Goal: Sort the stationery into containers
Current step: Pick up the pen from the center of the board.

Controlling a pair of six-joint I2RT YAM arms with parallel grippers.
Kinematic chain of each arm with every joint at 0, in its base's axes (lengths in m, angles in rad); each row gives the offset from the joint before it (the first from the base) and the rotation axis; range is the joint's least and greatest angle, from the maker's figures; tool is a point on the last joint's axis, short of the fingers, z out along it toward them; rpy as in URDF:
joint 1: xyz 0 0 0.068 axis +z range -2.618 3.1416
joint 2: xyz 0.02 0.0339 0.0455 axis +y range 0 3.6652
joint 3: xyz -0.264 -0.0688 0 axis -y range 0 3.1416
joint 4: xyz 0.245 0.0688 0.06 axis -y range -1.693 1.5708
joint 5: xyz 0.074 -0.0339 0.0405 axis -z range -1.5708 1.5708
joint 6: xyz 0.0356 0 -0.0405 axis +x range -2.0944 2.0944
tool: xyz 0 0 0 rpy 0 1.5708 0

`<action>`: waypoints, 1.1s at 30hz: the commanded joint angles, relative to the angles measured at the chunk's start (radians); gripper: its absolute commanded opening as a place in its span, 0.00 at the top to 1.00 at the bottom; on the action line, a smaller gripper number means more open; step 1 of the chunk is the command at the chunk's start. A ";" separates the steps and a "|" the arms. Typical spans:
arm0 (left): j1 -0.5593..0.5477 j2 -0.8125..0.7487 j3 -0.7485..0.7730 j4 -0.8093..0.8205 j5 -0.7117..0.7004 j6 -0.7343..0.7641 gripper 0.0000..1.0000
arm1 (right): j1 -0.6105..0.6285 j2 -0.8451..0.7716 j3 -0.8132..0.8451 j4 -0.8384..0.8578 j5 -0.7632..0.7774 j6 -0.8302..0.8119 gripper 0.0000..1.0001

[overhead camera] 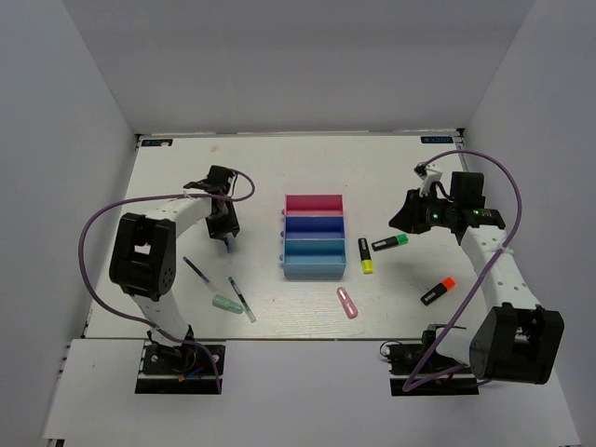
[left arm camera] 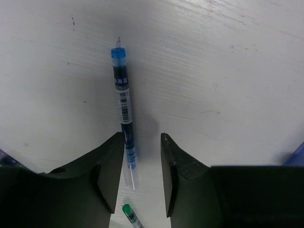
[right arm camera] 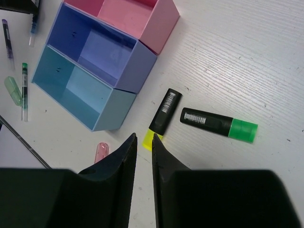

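Three joined trays stand mid-table: magenta-pink [overhead camera: 314, 202], dark blue [overhead camera: 314, 226], light blue [overhead camera: 314, 258]. My left gripper [overhead camera: 227, 240] is open and low over the table. A thin blue pen [left arm camera: 124, 109] lies with its clear end between the fingers, close to the left one, ungripped. My right gripper [overhead camera: 402, 223] hovers right of the trays, jaws nearly together with nothing between them. Below its tips [right arm camera: 144, 140] lie a yellow-capped highlighter [right arm camera: 165, 111] and a green-capped highlighter [right arm camera: 218, 123].
An orange-capped highlighter [overhead camera: 437, 291] lies front right and a pink stick [overhead camera: 347, 302] lies before the trays. A mint stick [overhead camera: 226, 304] and two thin pens [overhead camera: 199, 273] [overhead camera: 242, 298] lie front left. White walls enclose the table.
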 commanded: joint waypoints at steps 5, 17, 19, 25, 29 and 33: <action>0.014 -0.027 -0.004 0.026 -0.019 0.021 0.49 | 0.000 0.021 0.024 -0.015 0.006 -0.017 0.76; 0.026 0.027 -0.059 0.069 -0.022 0.012 0.54 | -0.002 0.020 0.022 -0.018 0.006 -0.009 0.76; 0.026 0.030 -0.065 0.078 -0.023 0.015 0.54 | -0.005 0.017 0.024 -0.018 0.005 -0.009 0.76; 0.037 0.042 -0.120 0.121 0.003 0.006 0.80 | -0.005 0.009 0.019 -0.019 0.003 -0.010 0.76; 0.037 0.041 -0.145 0.135 0.010 0.000 1.00 | -0.005 0.000 0.016 -0.016 -0.001 -0.010 0.76; 0.032 -0.020 -0.139 0.123 0.013 0.017 1.00 | -0.006 -0.003 0.016 -0.018 -0.012 -0.017 0.60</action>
